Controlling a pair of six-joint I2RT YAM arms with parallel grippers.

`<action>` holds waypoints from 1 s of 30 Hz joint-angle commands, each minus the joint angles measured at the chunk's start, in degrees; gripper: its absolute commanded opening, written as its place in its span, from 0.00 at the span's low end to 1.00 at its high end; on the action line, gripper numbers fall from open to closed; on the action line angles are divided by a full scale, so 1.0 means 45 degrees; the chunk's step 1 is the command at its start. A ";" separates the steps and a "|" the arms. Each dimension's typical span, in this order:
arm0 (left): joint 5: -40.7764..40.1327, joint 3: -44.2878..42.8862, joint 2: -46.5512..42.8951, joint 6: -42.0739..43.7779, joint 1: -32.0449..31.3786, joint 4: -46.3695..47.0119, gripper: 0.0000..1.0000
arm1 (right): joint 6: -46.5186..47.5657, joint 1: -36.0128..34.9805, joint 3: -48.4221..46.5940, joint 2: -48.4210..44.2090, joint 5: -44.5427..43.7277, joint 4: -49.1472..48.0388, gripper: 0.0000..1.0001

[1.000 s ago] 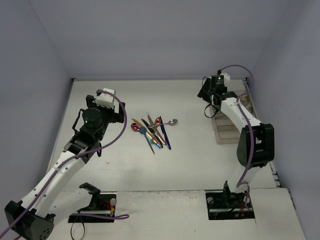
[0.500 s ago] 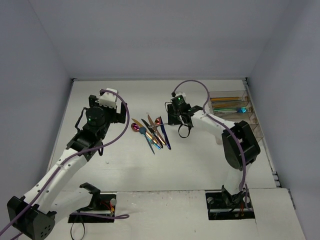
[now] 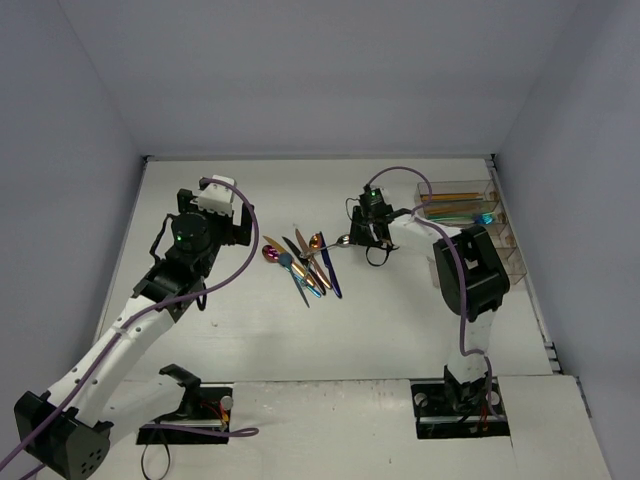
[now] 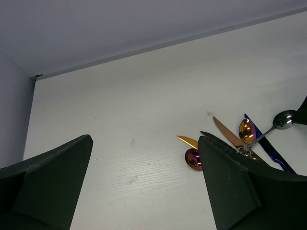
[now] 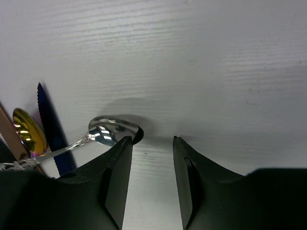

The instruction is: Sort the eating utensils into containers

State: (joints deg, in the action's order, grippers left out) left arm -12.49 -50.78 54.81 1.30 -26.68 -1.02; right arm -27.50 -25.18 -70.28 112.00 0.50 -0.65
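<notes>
roughly early: few gold and teal utensils [image 3: 455, 207] lie in the containers [image 3: 458, 187] right of the right hand [image 5: 151, 140], whose half-open jaws hold nothing, silver spoon [image 5: 108, 129] just left of them, pile [image 3: 305, 265] beyond it, left hand [image 4: 144, 140] open.

The left arm [image 3: 120, 335] and right arm [image 3: 468, 280] are white with black joints. A purple cable [image 3: 248, 235] loops along each. Matte black pincer fingers [image 5: 115, 182]; green wrist lights [image 3: 178, 240].
</notes>
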 commanded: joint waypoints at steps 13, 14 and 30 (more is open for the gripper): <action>-0.0076 -0.0763 -0.0307 -0.0094 -0.0088 0.0735 0.90 | 0.0990 0.0417 -0.0641 0.0779 0.2802 -0.1827 0.36; -0.0076 -0.0765 -0.0315 -0.0105 -0.0088 0.0724 0.90 | 0.1015 0.0431 -0.0673 0.0849 0.2851 -0.1838 0.35; -0.0027 -0.0765 -0.0265 -0.0133 -0.0088 0.0715 0.90 | 0.1851 0.0759 -0.0170 -0.0344 0.2549 -0.1856 0.00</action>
State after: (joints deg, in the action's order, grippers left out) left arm -12.48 -50.78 54.30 1.30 -26.68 -1.02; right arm -22.10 -22.68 -72.40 116.22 14.35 -10.57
